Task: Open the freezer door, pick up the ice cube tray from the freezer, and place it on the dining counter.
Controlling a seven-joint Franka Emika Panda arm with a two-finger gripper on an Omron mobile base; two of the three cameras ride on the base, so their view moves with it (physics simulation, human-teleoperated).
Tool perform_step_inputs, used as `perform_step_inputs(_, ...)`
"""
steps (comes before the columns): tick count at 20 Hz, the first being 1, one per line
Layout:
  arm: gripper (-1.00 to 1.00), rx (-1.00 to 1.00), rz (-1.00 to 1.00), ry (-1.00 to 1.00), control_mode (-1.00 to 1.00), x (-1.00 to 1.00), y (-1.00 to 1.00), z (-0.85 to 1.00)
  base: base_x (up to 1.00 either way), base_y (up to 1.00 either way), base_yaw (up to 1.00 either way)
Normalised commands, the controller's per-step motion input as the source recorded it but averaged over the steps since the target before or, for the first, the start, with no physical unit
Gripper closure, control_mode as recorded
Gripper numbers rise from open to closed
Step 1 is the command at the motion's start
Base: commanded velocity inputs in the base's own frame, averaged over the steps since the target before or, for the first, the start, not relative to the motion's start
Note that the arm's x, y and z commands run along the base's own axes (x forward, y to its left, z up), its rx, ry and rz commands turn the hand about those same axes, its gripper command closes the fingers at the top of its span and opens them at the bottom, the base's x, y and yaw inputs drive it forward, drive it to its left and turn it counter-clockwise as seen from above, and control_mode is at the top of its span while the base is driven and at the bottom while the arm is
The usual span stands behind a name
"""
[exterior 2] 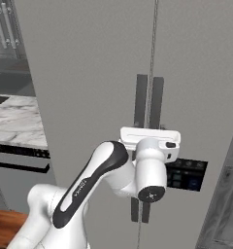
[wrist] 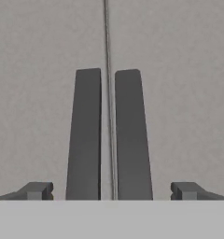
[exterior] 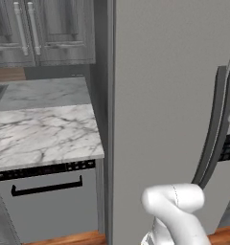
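Note:
The freezer door (exterior: pixel 160 95) is the plain grey panel on the left of the seam, and it stands shut. Its dark vertical handle (wrist: pixel 86 135) runs just left of the seam, close to the matching handle (wrist: pixel 132 135) of the right door. My gripper (wrist: pixel 111 191) faces both handles head-on, open wide, with its fingertips (wrist: pixel 37 190) spread outside the pair and nothing between them touched. In the right base view the white hand (exterior 2: pixel 150 138) hovers in front of the handles (exterior 2: pixel 141 99) at mid height. The ice cube tray and the dining counter are out of view.
The right-hand grey door carries a dark button panel (exterior 2: pixel 186 176). Left of the fridge is a small marble top (exterior: pixel 40 134) over a grey appliance front with a black handle (exterior: pixel 47 187). Grey wall cabinets (exterior: pixel 45 28) hang above it.

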Motion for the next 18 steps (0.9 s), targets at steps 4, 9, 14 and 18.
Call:
perform_step_inputs(4, -1.0, 0.0, 0.0, 0.0, -1.0, 0.22, -0.08, 0.0, 0.0, 0.0, 0.0)
perform_step_inputs(9, -1.0, 0.0, 0.0, 0.0, -1.0, 0.27, -0.12, 0.0, 0.0, 0.0, 0.0)
perform_step_inputs(14, -1.0, 0.0, 0.0, 0.0, -1.0, 0.22, -0.21, -0.03, 0.0, 0.0, 0.0)
perform_step_inputs(18, -1.0, 0.0, 0.0, 0.0, -1.0, 0.16, -0.13, -0.01, 0.0, 0.0, 0.0)
